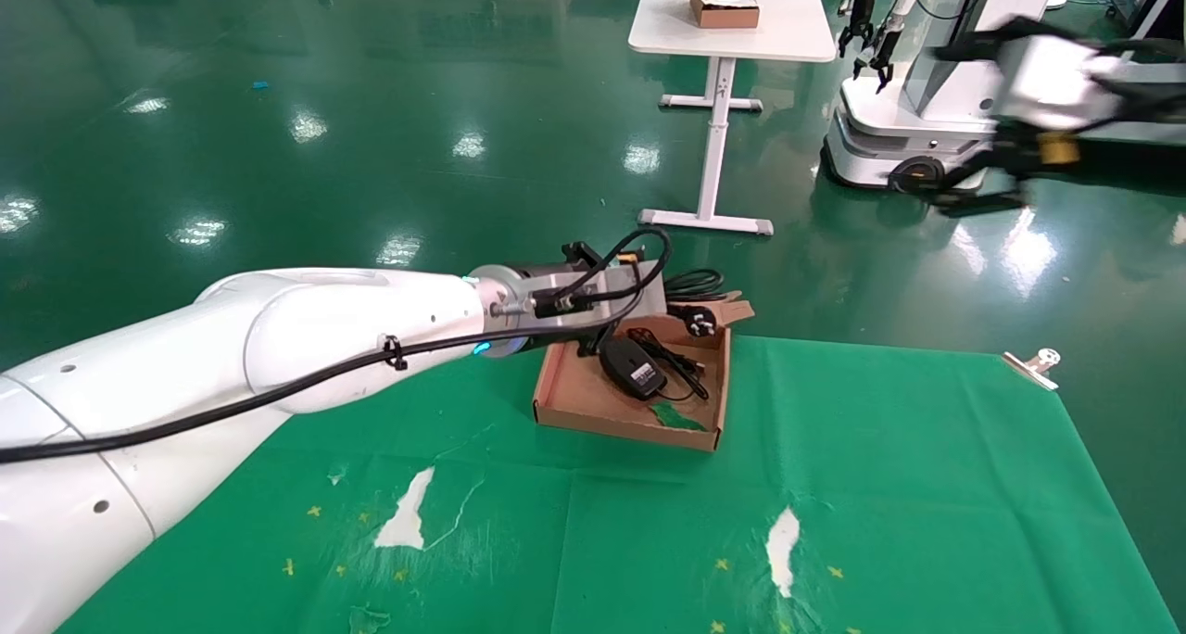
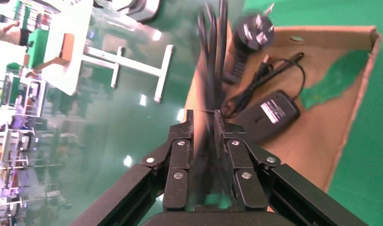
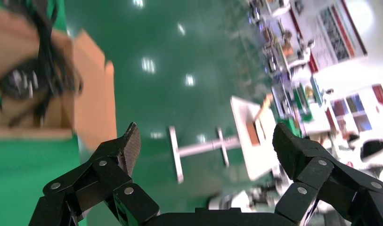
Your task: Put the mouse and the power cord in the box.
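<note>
Power cord (image 2: 213,56) pinched in my L gripper (image 2: 204,129).
Plug + mouse (image 1: 632,367) in box (image 1: 593,402); R gripper (image 3: 206,141) spread wide, raised.

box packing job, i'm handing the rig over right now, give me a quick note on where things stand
Left gripper: shut on the power cord, at the box's far edge.
Right gripper: open, raised off to the right, moving.
Done: mouse lies in the box, with its cable.
Left: the cord's plug rests at the far rim, its coil hangs outside; bring it all in and release.
</note>
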### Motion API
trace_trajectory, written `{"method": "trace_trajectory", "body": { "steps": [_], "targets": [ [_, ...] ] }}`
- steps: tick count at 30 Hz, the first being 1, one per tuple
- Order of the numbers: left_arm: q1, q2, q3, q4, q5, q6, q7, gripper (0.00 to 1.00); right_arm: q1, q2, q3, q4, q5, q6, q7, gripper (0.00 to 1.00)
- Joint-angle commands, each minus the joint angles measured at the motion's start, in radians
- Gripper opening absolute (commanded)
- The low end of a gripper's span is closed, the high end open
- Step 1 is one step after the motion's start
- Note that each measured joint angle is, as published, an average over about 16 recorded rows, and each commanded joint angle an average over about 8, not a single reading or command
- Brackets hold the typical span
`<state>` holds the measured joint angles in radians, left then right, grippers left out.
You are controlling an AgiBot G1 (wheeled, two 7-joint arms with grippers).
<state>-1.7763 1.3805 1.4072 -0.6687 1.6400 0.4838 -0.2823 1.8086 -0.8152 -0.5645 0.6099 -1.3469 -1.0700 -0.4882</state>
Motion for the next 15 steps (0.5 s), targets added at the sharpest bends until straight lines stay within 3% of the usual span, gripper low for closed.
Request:
{"method": "trace_trajectory", "body": {
  "steps": [1,8,15],
  "targets": [
    [-0.006,0.000,0.023,-0.007,-0.001,-0.008,-0.022,1.00,-0.022,-0.032,0.001,0.032,0.008,0.031,0.014,1.00],
    [0.002,-0.018,0.035,-0.033,-0.024,-0.010,-0.048,1.00,-0.072,-0.080,0.007,0.075,0.036,0.051,0.024,1.00],
    [0.075,-0.096,-0.083,-0.096,-0.117,0.093,-0.035,1.00,-0.134,-0.080,0.027,0.128,0.083,0.029,0.070,1.00]
  ]
}}
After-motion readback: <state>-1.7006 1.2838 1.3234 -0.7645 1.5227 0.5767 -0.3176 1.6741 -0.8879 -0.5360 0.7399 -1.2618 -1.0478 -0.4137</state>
